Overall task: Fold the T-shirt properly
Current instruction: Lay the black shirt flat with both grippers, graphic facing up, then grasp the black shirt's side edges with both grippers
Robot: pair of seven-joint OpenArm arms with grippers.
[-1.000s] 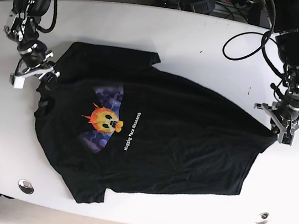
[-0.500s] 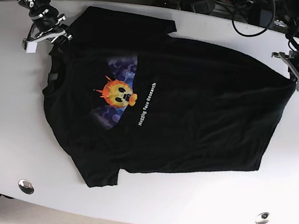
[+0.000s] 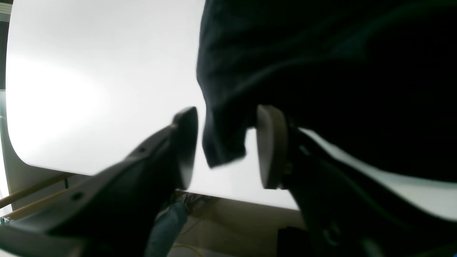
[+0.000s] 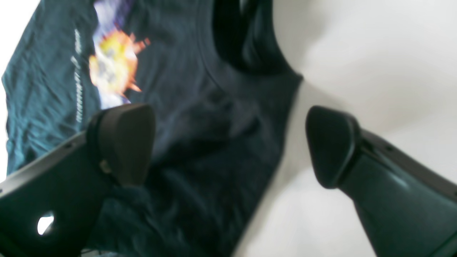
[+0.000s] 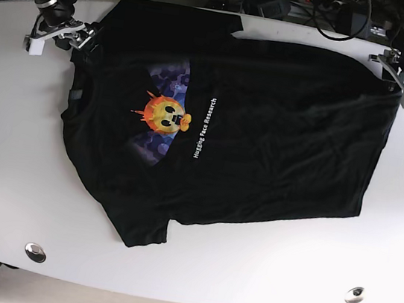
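- one white table (image 5: 11, 170) is seen, and it serves as the landmark here.
- one black t-shirt (image 5: 265, 130) is spread print-up over the middle and far part of the table, its collar toward the table's left end and its hem toward the right end; a far sleeve reaches the table's far edge.
- the cloth is judged soft, light and limp: it will likely sag and crease when lifted, and drag rather than slide stiffly. hold is best taken at corners and edges, a shoulder and a hem corner, pinched through both layers.
- one print (image 5: 163, 114) is counted, with one line of white lettering beside it.
- two grippers are counted. the left gripper (image 3: 226, 146) is held at the table's far right corner, jaws parted, with the hem corner lying loose between them, not clamped.
- the right gripper (image 4: 228, 142) is held at the table's far left, jaws spread wide over the shoulder beside the collar, gripping nothing.
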